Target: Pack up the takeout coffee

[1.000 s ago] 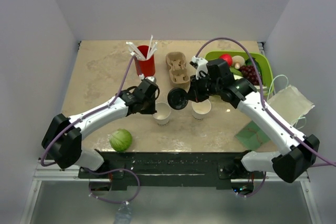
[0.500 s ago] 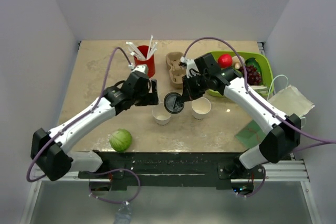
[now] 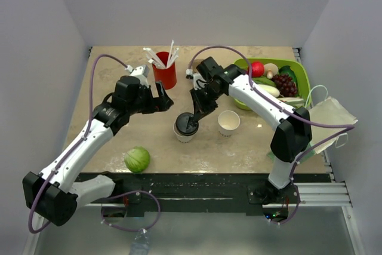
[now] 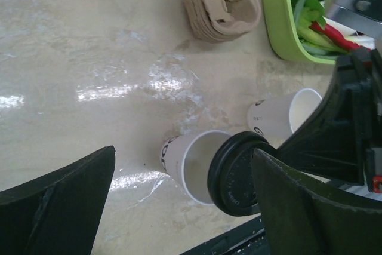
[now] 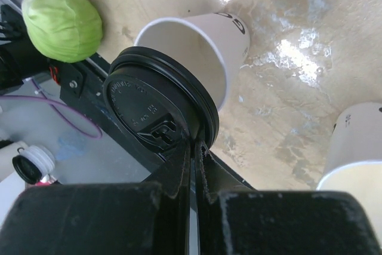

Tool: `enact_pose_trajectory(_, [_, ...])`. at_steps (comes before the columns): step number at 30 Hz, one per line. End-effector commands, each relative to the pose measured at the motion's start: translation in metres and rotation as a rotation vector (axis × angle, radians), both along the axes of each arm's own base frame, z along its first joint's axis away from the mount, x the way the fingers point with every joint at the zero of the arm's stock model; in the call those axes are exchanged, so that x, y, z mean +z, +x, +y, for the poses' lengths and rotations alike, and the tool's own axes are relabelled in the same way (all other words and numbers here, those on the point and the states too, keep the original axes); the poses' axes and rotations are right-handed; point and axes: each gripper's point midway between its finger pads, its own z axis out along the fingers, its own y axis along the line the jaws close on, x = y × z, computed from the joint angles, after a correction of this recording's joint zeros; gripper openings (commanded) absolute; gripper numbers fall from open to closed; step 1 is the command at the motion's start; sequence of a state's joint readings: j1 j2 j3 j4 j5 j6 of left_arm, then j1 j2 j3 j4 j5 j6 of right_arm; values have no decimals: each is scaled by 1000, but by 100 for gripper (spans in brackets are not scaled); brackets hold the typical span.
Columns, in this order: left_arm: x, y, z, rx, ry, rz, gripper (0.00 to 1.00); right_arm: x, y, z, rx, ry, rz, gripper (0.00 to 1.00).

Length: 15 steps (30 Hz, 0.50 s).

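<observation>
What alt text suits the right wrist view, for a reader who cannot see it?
The right gripper pinches a black lid by its edge, overlapping the mouth of an open white paper cup on a marbled table. A green cabbage lies at upper left and a second cup at the right edge.

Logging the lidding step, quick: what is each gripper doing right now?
Left gripper: open, holding nothing.
Right gripper: closed on the black lid, at the rim of an open white cup.
</observation>
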State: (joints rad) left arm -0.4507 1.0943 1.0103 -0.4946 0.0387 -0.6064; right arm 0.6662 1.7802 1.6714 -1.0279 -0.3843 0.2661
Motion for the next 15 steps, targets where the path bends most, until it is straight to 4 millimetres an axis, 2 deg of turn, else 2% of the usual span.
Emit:
enact_pose_trajectory(1, [-2, -4, -26, -168, -46, -10, 100, 8, -7, 2, -1, -39, 34, 0])
enact_pose_trajectory(5, [-15, -9, -42, -264, -80, 25, 100, 1, 0, 8, -12, -32, 42, 0])
enact_pose_trajectory(15, [-57, -19, -54, -352, -76, 171, 99, -9, 9, 19, -18, -21, 57, 0])
